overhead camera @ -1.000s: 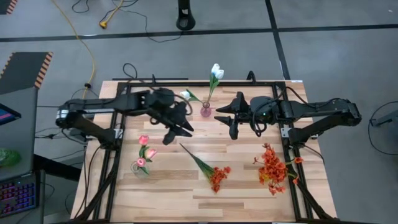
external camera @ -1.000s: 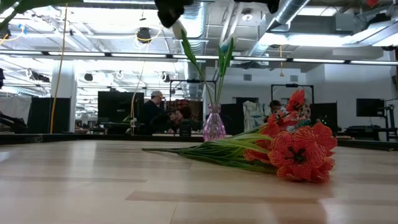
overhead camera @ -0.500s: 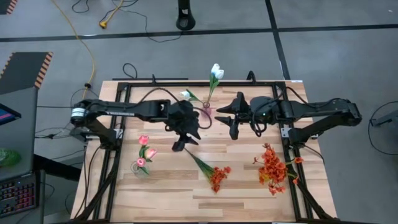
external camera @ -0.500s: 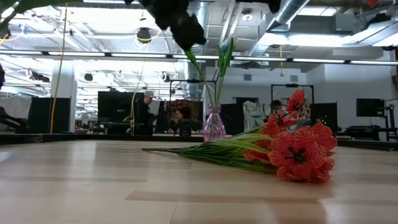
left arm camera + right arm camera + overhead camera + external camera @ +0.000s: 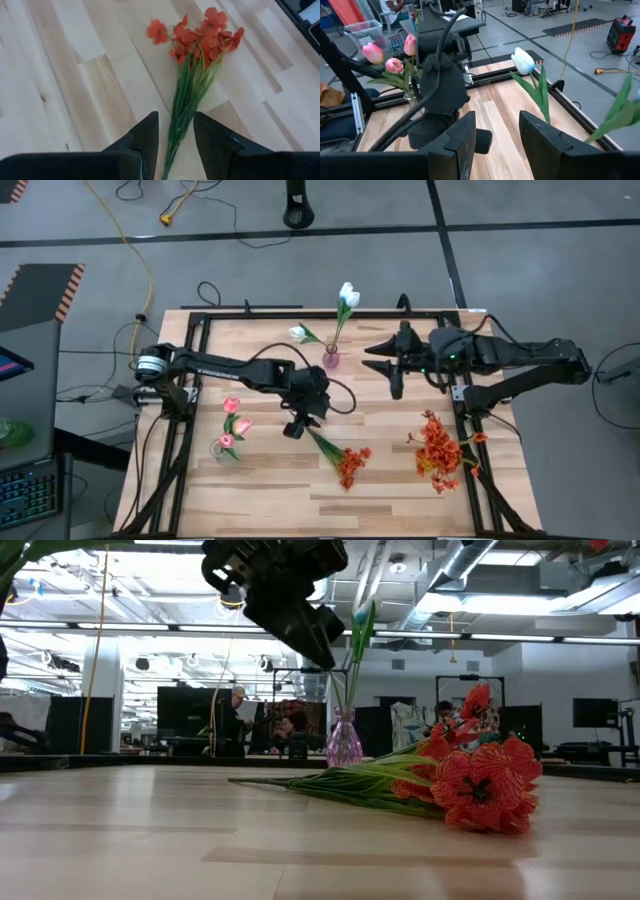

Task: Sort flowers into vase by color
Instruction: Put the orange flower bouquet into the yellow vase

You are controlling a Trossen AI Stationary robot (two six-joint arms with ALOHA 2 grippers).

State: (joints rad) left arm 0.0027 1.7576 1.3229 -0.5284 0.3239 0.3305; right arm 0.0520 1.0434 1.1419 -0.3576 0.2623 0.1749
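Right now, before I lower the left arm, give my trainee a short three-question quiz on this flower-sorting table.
1. True or false: the left gripper is open, its fingers either side of the green stems of the loose red-orange bunch lying on the wooden table.
2. Which flowers stand in the small pink glass vase at the table's far edge? A) pink tulips B) white tulips C) red-orange blooms
3. Fill in: the right gripper hovers open and holds ____.

Key:
1. True; the bunch is not yet gripped.
2. B; the white tulips stand there.
3. Nothing.
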